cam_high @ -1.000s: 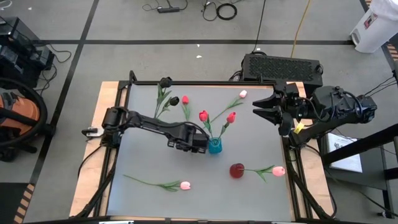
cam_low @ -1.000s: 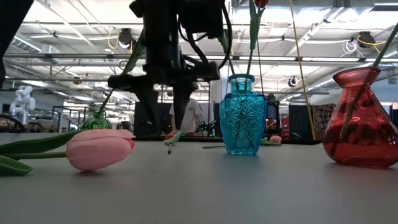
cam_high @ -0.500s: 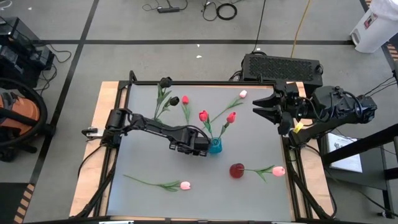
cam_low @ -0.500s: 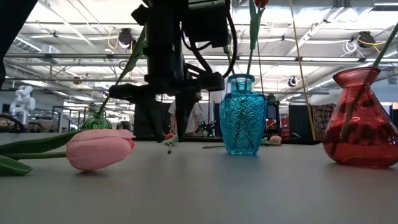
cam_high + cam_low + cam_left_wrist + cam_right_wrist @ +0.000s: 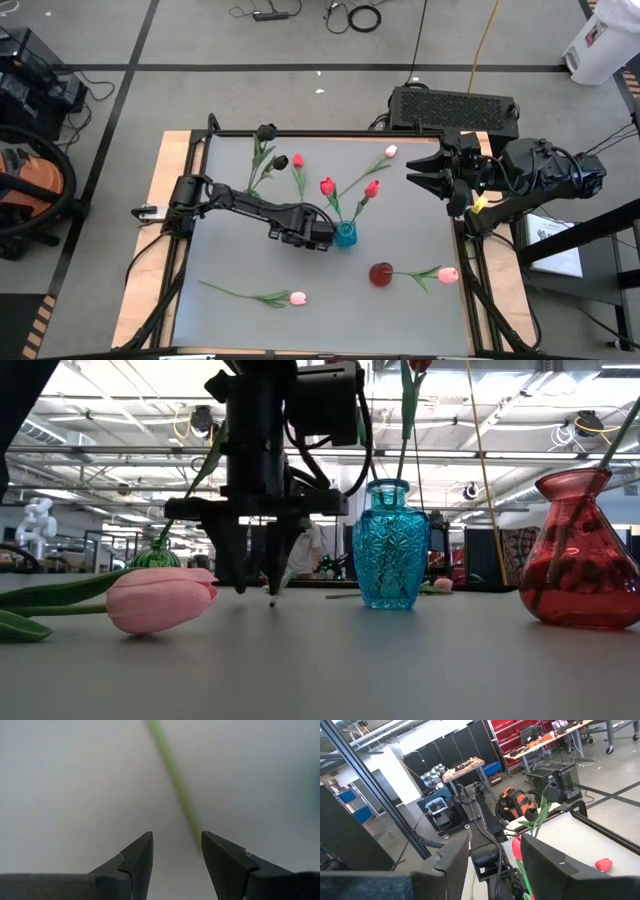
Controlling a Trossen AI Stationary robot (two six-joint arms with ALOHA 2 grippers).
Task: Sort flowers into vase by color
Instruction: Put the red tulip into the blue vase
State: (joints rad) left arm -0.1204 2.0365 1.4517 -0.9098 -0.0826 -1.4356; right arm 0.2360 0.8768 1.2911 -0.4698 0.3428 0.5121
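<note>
Flower stem (image 5: 176, 775), thin and green, flat on the desk (image 5: 240, 260) at about 1 o'clock from the left tool (image 5: 176, 851), long axis running 11 to 5 toward the right-hand finger. Tool part open, empty, low beside the blue vase (image 5: 345, 235). Right tool (image 5: 425, 172) open, idle at the 2 o'clock desk edge.

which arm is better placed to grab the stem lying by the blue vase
Left. The left gripper hangs low over the table beside the blue vase, fingers open with the green stem between them. The right gripper waits at the table's far right edge.
</note>
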